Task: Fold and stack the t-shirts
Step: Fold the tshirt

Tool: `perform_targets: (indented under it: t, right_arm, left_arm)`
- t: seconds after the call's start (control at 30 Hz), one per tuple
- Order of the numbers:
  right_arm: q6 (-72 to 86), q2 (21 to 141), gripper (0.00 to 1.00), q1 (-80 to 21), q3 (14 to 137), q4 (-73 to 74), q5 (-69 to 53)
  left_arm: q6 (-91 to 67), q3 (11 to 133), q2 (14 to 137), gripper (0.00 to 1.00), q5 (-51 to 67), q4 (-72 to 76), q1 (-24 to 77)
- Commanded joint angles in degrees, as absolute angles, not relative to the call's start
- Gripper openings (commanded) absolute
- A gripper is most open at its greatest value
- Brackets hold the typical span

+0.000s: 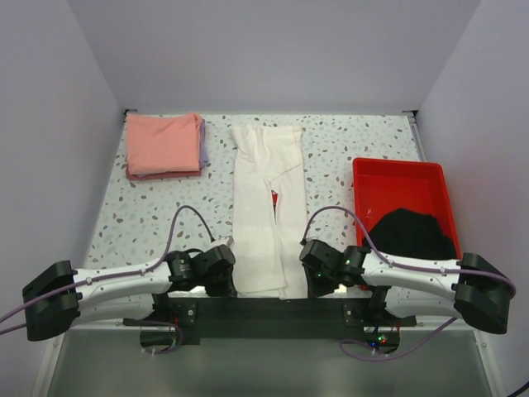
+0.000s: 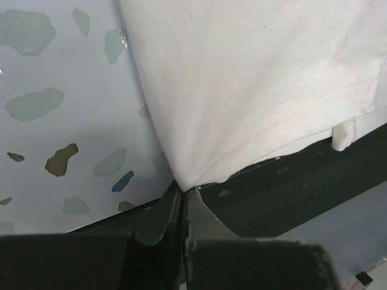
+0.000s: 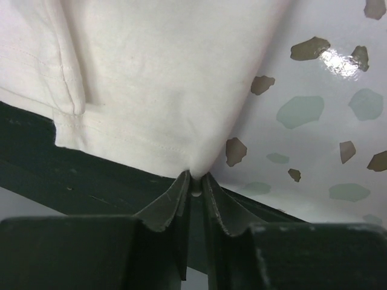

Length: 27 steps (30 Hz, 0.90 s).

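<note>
A cream-white t-shirt [image 1: 266, 207] lies in a long narrow strip down the middle of the table, sides folded in, a bit of red print showing at its centre. My left gripper [image 1: 229, 266] is shut on its near left hem corner [image 2: 181, 181]. My right gripper [image 1: 304, 266] is shut on its near right hem corner [image 3: 196, 172]. A folded salmon-pink t-shirt [image 1: 161, 142] lies at the back left on top of a lavender one [image 1: 202, 141], of which only the edge shows.
A red plastic tray [image 1: 397, 186] stands at the right with a black garment [image 1: 409, 233] in it. The dark mounting bar [image 1: 273, 310] runs along the near table edge under the shirt's hem. Grey walls enclose the table on three sides.
</note>
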State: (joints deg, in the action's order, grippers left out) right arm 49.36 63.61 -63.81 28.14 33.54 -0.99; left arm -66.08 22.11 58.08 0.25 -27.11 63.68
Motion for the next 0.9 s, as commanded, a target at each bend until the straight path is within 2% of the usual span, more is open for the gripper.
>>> perform_targets:
  t: [0.0,0.17,0.37,0.57,0.67,0.87]
  right_arm:
    - [51.59,61.62,0.14,-64.25,27.25,32.43,-1.32]
    - [54.14,56.26,0.06,-64.60,26.28,32.87,-3.51]
    - [52.48,52.38,0.01,-64.69,29.44,33.67,-0.18]
    - [48.44,54.57,0.00,-64.25,37.16,36.64,12.64]
    - [45.46,55.72,0.00,-62.24,41.56,38.50,16.78]
    - [37.37,58.53,0.00,-52.57,44.64,31.39,12.05]
  left_arm:
    - [-68.29,19.87,55.90,0.00,1.67,-28.21,63.72]
    - [-69.26,19.51,50.82,0.00,3.08,-30.05,63.81]
    - [-68.03,22.49,47.72,0.00,0.97,-30.31,63.81]
    - [-64.97,31.37,52.11,0.00,-9.75,-31.56,63.02]
    - [-61.10,35.41,55.62,0.00,-10.99,-30.94,59.34]
    - [-53.98,39.11,59.76,0.00,-7.82,-25.77,49.93]
